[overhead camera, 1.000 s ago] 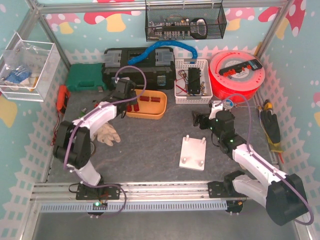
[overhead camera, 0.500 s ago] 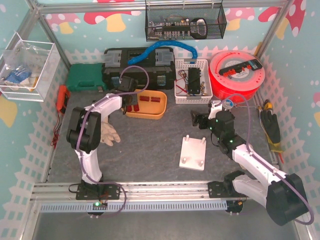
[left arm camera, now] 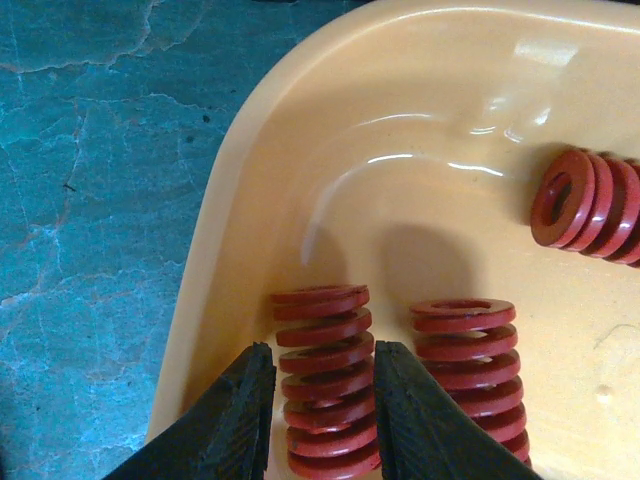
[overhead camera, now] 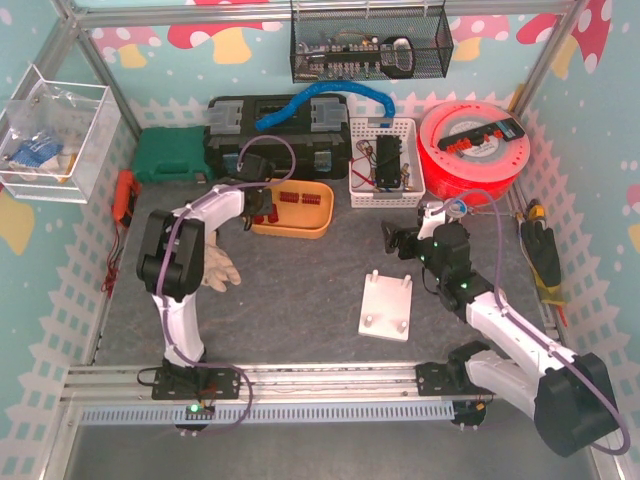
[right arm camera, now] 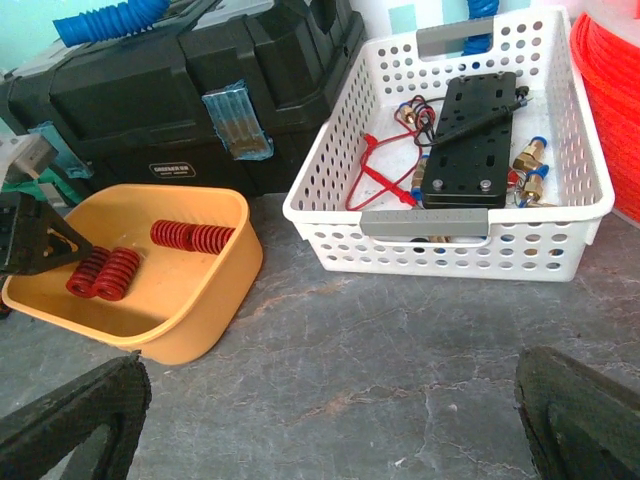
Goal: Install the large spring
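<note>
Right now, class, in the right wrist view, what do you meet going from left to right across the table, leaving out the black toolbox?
Orange tray holding red springs → white basket → red spool at the right edge.

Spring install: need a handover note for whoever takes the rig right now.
Left tool: down in the yellow tray, fingers close on both sides of a lying red spring; firm grip not confirmed, spring not lifted.
A second spring lies beside it; a third spring is further in.
Right tool: open, empty, near the white basket.
White peg plate sits mid-table, no spring on it.
Done: spring reached. Left: grip, lift, carry to plate, fit on.
</note>
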`<action>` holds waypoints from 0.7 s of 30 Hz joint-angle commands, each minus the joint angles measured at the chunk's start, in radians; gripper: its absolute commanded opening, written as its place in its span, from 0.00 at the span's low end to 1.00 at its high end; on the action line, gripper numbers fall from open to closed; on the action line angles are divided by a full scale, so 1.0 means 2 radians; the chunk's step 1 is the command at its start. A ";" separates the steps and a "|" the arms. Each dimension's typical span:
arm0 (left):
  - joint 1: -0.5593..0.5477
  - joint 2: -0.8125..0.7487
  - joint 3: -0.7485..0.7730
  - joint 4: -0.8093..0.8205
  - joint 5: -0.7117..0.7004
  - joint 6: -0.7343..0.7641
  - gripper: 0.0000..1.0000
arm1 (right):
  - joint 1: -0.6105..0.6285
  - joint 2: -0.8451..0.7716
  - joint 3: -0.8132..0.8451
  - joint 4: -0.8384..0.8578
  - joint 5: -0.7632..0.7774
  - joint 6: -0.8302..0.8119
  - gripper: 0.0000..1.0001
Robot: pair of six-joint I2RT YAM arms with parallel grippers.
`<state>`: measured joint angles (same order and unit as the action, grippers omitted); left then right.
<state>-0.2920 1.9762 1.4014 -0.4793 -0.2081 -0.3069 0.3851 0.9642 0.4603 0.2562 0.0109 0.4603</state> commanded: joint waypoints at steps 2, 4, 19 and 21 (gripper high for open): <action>0.003 0.022 0.026 -0.022 0.003 -0.014 0.33 | 0.004 -0.015 -0.006 0.010 0.008 -0.005 0.99; 0.003 0.027 0.028 -0.023 0.008 -0.014 0.32 | 0.005 -0.015 -0.006 0.009 0.010 -0.005 0.99; 0.000 0.058 0.028 -0.021 0.014 -0.033 0.38 | 0.005 -0.007 -0.006 0.009 0.015 -0.004 0.99; 0.000 0.061 0.029 -0.020 0.013 -0.033 0.40 | 0.005 -0.008 -0.005 0.009 0.015 -0.003 0.99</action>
<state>-0.2939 2.0521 1.4475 -0.4889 -0.1886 -0.3573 0.3874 0.9550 0.4576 0.2562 0.0212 0.4603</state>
